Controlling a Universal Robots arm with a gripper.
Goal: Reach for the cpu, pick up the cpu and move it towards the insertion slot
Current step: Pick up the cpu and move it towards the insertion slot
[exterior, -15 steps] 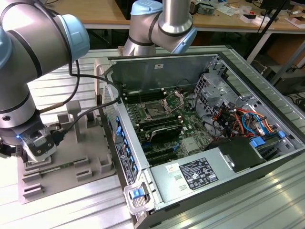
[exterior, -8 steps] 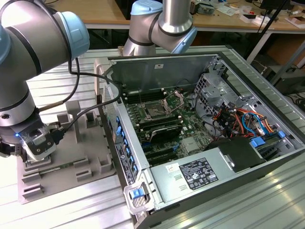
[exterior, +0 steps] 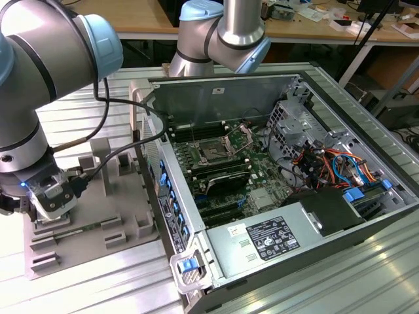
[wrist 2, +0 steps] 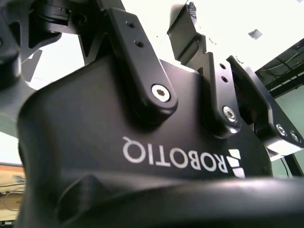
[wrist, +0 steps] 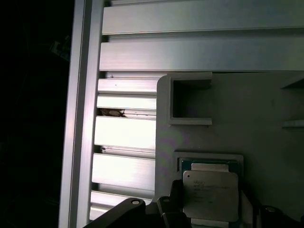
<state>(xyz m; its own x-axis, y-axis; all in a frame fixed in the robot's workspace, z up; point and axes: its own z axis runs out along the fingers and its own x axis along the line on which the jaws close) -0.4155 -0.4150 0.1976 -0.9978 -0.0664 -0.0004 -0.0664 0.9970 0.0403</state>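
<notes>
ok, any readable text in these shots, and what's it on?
gripper housing: white brand lettering, appears upside down; not quoted.
cpu lid: fine print, too small to read.
power supply sticker: print too small to read.

Tabletop (exterior: 98, 288): ribbed aluminium; its bright slats also show in the first wrist view.

Grey plastic tray (exterior: 114, 209), with raised blocks and pockets, lies flat toward the tabletop's edge at the exterior view's left. One open square pocket (wrist: 190, 97) sits at its corner.

Open computer case (exterior: 216, 98), side panel off, stands just beside the tray. Inside it:
- green motherboard (exterior: 262, 167)
- long black memory slots (exterior: 226, 178)
- power supply (exterior: 262, 241) at the near end
- metal drive cage (exterior: 288, 118)
- orange and blue cables (exterior: 327, 163)

Wooden benches (exterior: 141, 16) stand behind the tabletop.
</notes>
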